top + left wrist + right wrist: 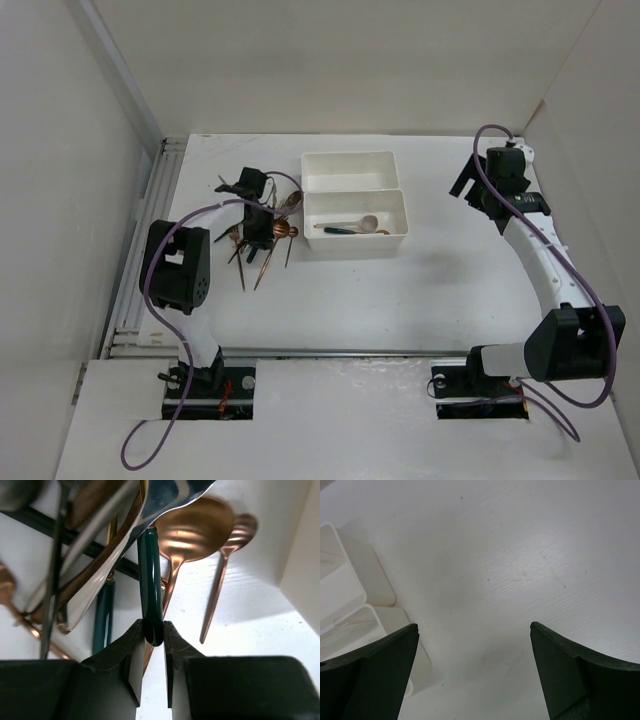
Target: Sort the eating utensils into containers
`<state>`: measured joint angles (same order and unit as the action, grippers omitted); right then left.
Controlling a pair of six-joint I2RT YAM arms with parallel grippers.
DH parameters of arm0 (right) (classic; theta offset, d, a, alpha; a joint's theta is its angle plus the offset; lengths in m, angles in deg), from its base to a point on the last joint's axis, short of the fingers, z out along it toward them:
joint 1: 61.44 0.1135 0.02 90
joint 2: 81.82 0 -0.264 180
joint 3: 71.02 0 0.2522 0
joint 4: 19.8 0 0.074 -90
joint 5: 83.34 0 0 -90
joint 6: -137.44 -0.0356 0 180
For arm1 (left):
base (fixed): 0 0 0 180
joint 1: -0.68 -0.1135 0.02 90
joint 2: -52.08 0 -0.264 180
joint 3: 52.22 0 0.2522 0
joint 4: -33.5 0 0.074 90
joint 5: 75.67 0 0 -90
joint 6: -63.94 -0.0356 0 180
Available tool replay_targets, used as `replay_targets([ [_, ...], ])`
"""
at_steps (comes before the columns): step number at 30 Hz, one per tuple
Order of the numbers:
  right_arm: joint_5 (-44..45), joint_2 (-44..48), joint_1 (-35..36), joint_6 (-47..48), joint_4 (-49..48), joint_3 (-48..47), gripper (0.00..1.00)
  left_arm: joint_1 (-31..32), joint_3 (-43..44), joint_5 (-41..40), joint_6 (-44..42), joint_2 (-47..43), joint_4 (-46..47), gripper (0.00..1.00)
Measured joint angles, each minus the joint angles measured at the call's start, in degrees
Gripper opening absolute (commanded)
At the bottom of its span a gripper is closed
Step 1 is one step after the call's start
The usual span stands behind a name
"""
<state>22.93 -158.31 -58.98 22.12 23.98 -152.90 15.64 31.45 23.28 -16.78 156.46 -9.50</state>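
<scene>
A pile of copper, silver and green-handled utensils lies left of two white bins. My left gripper is down in the pile; in the left wrist view it is shut on the end of a dark green handle with a gold neck. Copper spoons lie just beyond it. The near bin holds a dark-handled spoon; the far bin looks empty. My right gripper is open and empty above bare table right of the bins, as the right wrist view also shows.
White walls enclose the table on the left, back and right. A metal rail runs along the left edge. The bins' corners show at the left of the right wrist view.
</scene>
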Motion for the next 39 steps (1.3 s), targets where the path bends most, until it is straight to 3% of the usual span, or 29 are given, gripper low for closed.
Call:
replay_targets([
  [11, -0.2, -0.5, 0.0, 0.3, -1.0, -1.7, 0.97, -0.6, 4.4, 2.7, -6.8, -11.6, -4.5, 0.00],
  [25, -0.3, -2.0, 0.0, 1.8, -1.6, -1.9, 0.97, 2.0, 3.7, -2.1, -13.5, -12.7, -1.7, 0.00],
  [32, -1.7, -2.6, 0.0, 2.5, -4.7, -1.9, 0.97, 6.1, 3.9, -9.0, -35.7, -16.7, 13.3, 0.00],
  [39, -5.8, -6.8, 0.0, 5.6, -6.8, -4.5, 0.97, 9.7, 13.9, -8.0, -58.6, -4.0, 27.3, 0.00],
])
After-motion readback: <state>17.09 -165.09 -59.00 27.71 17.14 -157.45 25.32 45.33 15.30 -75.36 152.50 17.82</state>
